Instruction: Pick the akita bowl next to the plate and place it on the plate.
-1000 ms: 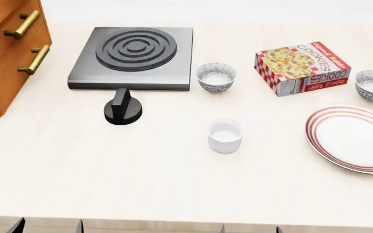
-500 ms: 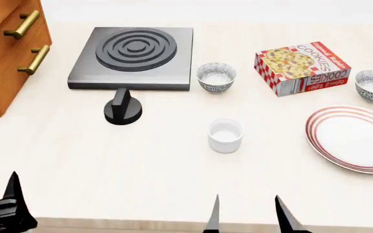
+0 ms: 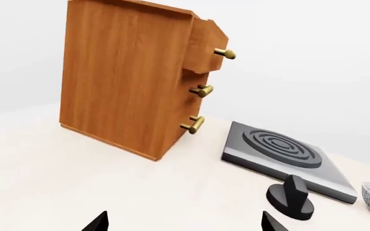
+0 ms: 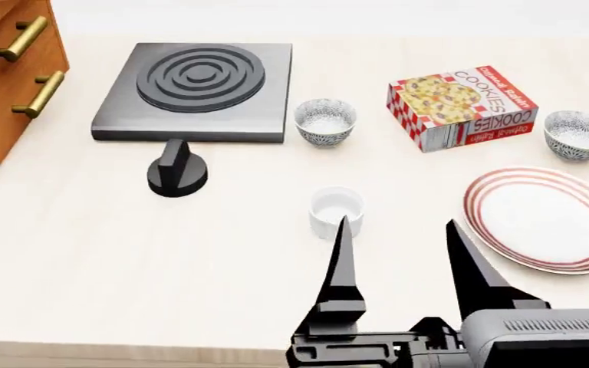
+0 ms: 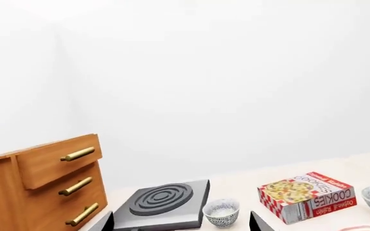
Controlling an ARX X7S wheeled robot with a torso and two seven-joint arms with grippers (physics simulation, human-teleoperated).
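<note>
The akita bowl (image 4: 578, 134) is seen at the far right of the table (image 4: 120, 253), just beyond the plate (image 4: 542, 218) and beside the cookie box (image 4: 462, 106), well apart from the right gripper (image 4: 402, 245). That gripper's fingers (image 4: 342, 264) are spread wide and empty above the table, near a white cup (image 4: 336, 211). The left gripper (image 3: 181, 222) is likewise shown spread, with nothing held.

Far left: drawer cabinet (image 4: 3, 77). Just right of it, hotplate (image 4: 197, 92), with knob (image 4: 177, 172) in front. Beside hotplate's right edge, a bowl (image 4: 324, 121); before that, cup (image 4: 336, 211). Further right, cookie box (image 4: 460, 106), then akita bowl (image 4: 577, 134), behind plate (image 4: 540, 218) at right edge.
</note>
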